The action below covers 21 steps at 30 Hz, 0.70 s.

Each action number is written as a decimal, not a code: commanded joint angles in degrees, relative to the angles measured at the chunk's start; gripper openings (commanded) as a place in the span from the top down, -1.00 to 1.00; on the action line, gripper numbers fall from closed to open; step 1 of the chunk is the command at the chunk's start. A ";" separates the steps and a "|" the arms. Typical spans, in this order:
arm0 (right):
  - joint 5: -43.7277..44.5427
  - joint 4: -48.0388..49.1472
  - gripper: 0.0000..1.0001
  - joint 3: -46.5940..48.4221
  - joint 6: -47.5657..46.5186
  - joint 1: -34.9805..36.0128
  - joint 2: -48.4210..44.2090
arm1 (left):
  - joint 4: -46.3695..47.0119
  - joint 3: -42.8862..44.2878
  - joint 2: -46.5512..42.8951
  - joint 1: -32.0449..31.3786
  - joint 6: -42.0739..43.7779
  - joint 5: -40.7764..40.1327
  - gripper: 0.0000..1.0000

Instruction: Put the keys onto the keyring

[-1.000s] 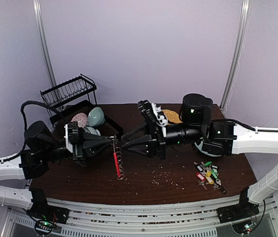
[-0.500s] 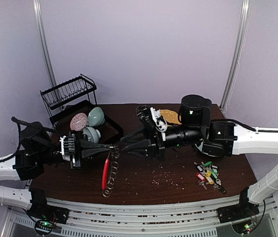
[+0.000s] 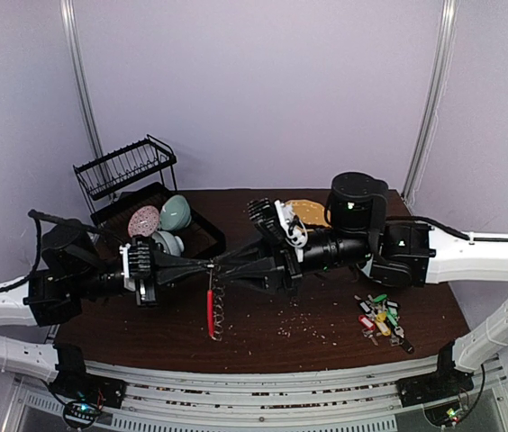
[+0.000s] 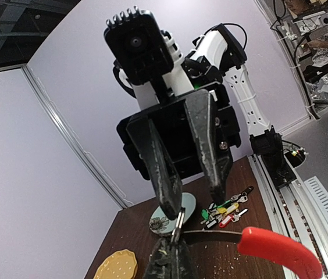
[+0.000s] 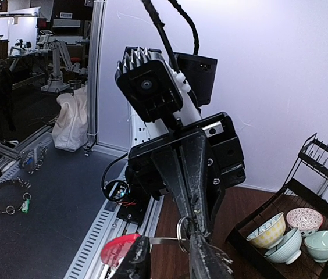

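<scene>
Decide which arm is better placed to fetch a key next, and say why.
Probably right. The keys lie beside the right arm, whose jaws stand apart; the left gripper is shut on the keyring.

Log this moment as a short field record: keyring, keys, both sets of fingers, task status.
keyring: hangs from the left fingers, red arc downward
left fingers: shut on the keyring's dark band
right fingers: parted, tip to tip with the left fingers, beside a silver loop at the ring's top
keys: heaped on the table, right side, ungripped
status: no tagged key visible on the keyring
</scene>
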 commanded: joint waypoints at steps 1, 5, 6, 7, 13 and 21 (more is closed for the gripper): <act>2.99 -2.06 0.50 2.43 -2.89 0.84 -0.59 | 0.63 2.47 0.32 -0.49 0.52 -2.34 1.00; 6.02 -1.50 0.53 2.51 -2.53 1.00 -0.60 | -0.94 3.04 0.89 -0.54 1.10 -2.03 1.00; 7.10 -1.97 0.54 2.54 -2.61 0.98 -0.55 | -1.08 3.05 1.03 -0.50 1.07 -1.87 1.00; 8.20 -2.10 0.56 2.47 -2.76 1.02 -0.66 | -1.18 3.05 1.03 -0.50 0.96 -1.64 1.00; 9.41 -2.33 1.00 2.25 -3.47 1.04 -0.99 | -1.98 3.31 0.99 -0.55 0.76 -1.80 1.00; 5.48 2.80 1.00 -0.72 -0.41 0.32 -1.59 | 4.56 0.81 -0.03 -0.58 -3.91 -0.02 0.80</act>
